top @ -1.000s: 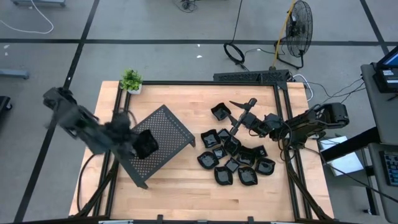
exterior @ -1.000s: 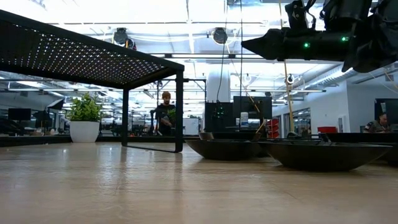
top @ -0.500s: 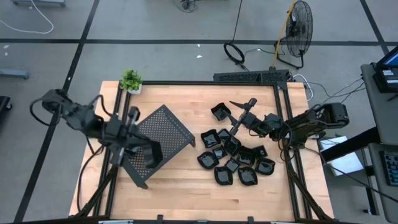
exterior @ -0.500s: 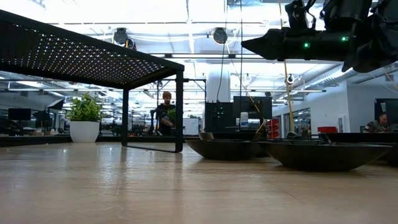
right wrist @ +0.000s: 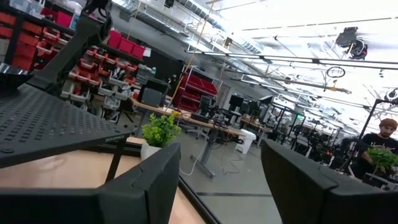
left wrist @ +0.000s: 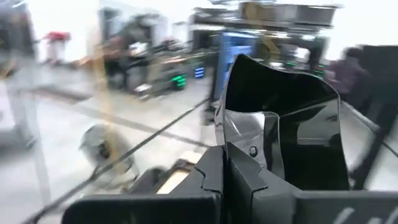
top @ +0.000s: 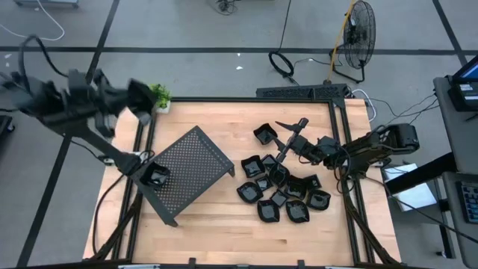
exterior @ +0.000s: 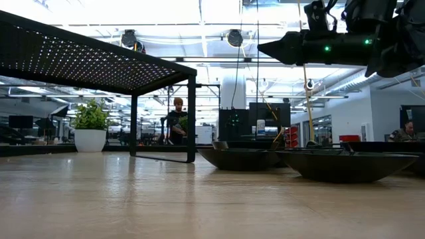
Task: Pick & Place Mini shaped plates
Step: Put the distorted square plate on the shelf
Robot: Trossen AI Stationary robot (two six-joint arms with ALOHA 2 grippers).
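Observation:
Several glossy black mini plates lie clustered on the right half of the wooden table; in the low view they rest on their undersides. One more small black plate lies on the left end of the perforated tray. My left gripper is raised over the table's far-left corner beside the potted plant, shut on a black plate. My right gripper hovers open above the cluster, touching nothing; its wrist view shows both fingers apart. My left gripper pinches a glossy black mini plate between its two fingers by the rim's lower part. The plate stands on edge above the fingers, its hollow side toward the wrist camera. It is lifted clear of the table and the tray.
The dark tray stands on legs, slanting across the table's left half. A small potted plant sits at the far-left corner. Black frame rails run along the table's edges. A fan and cables lie beyond the far edge; people stand in the room behind.
My left arm has swung fast from over the tray's left part up and toward the table's far-left corner; it shows blurred. The spot it covered on the tray now shows a small black plate. The right arm and the plate cluster have kept still.

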